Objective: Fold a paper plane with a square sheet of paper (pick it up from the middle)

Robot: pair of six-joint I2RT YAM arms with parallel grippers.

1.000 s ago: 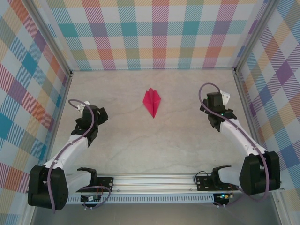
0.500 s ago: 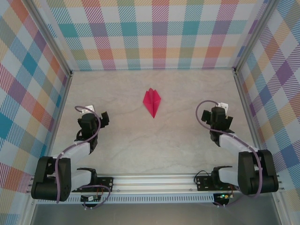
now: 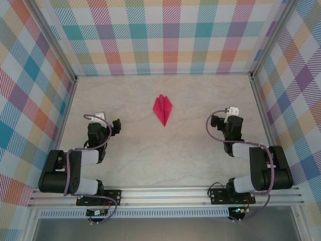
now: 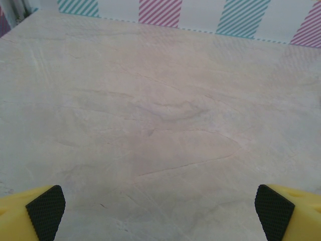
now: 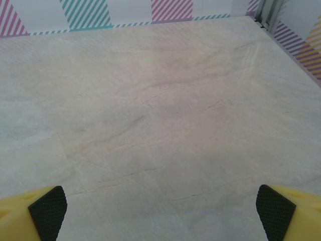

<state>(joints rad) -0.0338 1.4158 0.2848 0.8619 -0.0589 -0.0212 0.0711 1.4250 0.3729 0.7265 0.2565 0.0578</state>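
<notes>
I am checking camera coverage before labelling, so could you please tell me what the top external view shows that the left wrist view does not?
The top view takes in the paper plane lying folded at mid-table, its nose toward the arms, plus the left arm, the right arm and the rail. The left wrist view gives a close look at its black pads on yellow tips, the jaws spread wide with nothing between. Both share the marbled table and the striped back wall.
</notes>
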